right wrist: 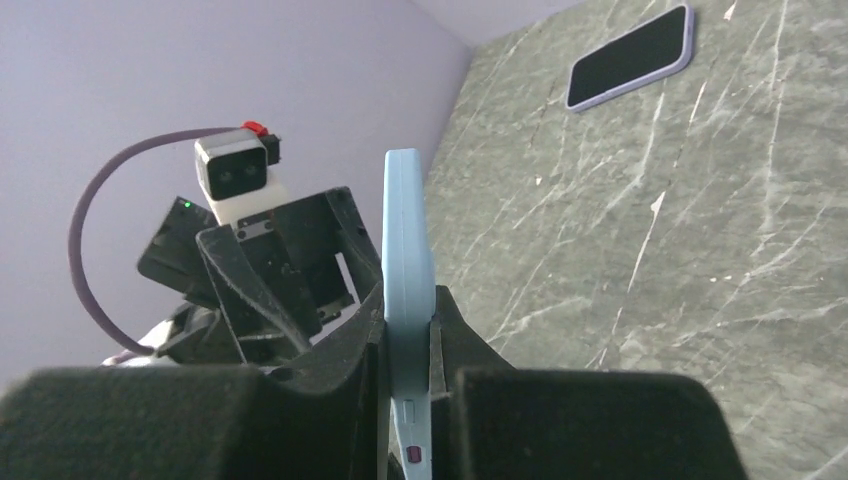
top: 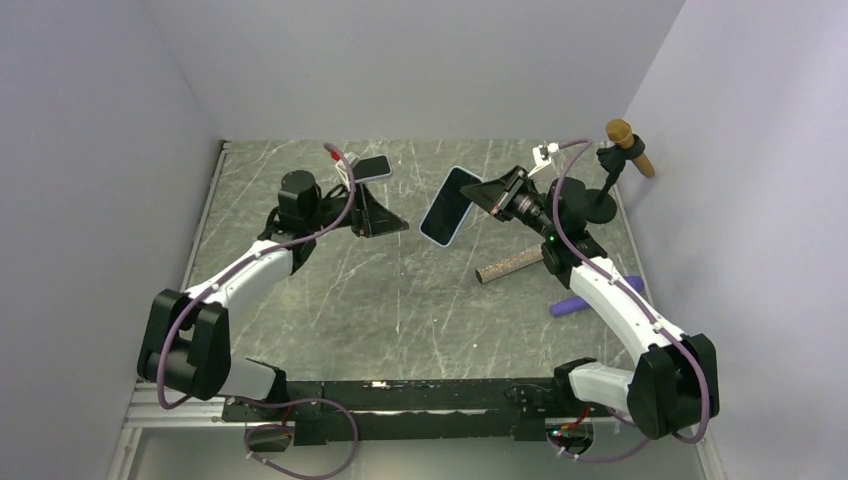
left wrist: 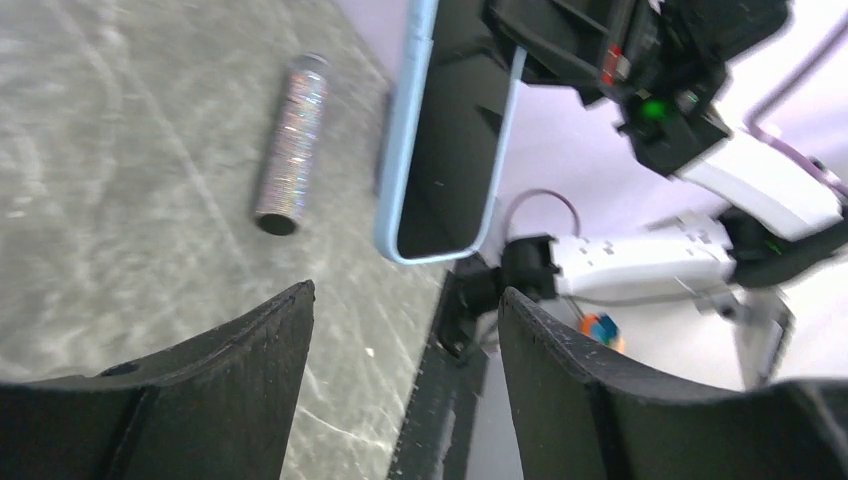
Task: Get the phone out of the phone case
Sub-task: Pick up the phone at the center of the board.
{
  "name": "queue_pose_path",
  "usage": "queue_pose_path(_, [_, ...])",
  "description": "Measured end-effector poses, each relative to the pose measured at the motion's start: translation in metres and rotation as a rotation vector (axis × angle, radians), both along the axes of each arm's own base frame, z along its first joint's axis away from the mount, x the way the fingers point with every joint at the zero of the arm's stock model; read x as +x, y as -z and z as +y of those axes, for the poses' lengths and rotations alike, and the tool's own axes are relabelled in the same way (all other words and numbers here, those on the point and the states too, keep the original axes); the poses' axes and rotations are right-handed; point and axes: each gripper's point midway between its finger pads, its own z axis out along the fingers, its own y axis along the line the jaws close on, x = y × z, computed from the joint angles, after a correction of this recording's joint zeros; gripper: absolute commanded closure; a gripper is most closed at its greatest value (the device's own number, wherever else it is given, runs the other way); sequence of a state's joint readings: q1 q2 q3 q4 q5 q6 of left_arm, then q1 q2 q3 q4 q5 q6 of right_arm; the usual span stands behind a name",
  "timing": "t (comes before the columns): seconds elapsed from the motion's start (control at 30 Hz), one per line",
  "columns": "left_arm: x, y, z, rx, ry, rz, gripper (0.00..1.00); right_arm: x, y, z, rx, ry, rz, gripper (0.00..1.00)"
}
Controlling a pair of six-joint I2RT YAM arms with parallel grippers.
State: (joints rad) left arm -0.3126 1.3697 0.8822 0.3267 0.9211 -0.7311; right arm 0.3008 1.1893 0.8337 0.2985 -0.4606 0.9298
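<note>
**A:** Overhead view. What do you log for your two grippers?

**B:** Your right gripper (top: 478, 195) is clamped on the 3 o'clock edge of the blue phone case (top: 448, 207). The case's dark face is turned up toward the camera. Your left gripper (top: 385, 215) sits at 9 o'clock of the case, apart from it, with its jaws spread and nothing between them.

**A:** And the rest of the table (top: 400, 300)?

**B:** A lilac-edged phone (top: 372, 167) lies flat at 12 o'clock of your left gripper, just beside it. A glitter tube (top: 510, 265) lies at 5 o'clock of the case. A purple thing (top: 570, 305) is further out on the same bearing, partly under your right arm. A microphone (top: 628, 145) stands on its stand at 2 o'clock of your right gripper.

**A:** Left wrist view?

**B:** Your left gripper (left wrist: 405, 300) is open with an empty gap. The blue phone case (left wrist: 450, 130) stands on end at 12 o'clock, with its blue rim around a glossy dark face. You cannot tell here whether that face is a screen. The glitter tube (left wrist: 290, 145) lies at 11 o'clock, apart from the case.

**A:** Right wrist view?

**B:** Your right gripper (right wrist: 407, 330) pinches the blue phone case (right wrist: 405, 230), which shows edge-on and upright with both fingers tight against its sides. The lilac-edged phone (right wrist: 630, 55) lies flat at 1 o'clock, well apart. Your left gripper is at 9 o'clock of the case, not touching it.
</note>
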Motion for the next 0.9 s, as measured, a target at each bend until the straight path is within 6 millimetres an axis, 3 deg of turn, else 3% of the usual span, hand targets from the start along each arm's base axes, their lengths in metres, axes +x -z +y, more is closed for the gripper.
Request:
queue_pose_path(0.13, [-0.024, -0.008, -0.018, -0.087, 0.136, 0.005, 0.36, -0.004, 0.000, -0.002, 0.034, -0.015, -0.004, 1.00])
queue_pose_path(0.27, [-0.038, -0.022, -0.024, -0.128, 0.211, -0.041, 0.39, -0.006, 0.000, -0.003, 0.070, -0.022, 0.002, 1.00])
queue_pose_path(0.6, [-0.044, -0.011, -0.028, -0.092, 0.238, -0.020, 0.43, -0.013, -0.015, -0.003, 0.155, -0.043, -0.031, 1.00])
queue_pose_path(0.8, [-0.046, -0.013, -0.028, -0.097, 0.251, -0.022, 0.57, -0.019, -0.034, 0.002, 0.216, -0.100, -0.084, 1.00])
queue_pose_path(0.9, [-0.047, -0.016, -0.029, -0.109, 0.267, -0.032, 0.58, -0.019, -0.038, 0.005, 0.246, -0.130, -0.096, 1.00])
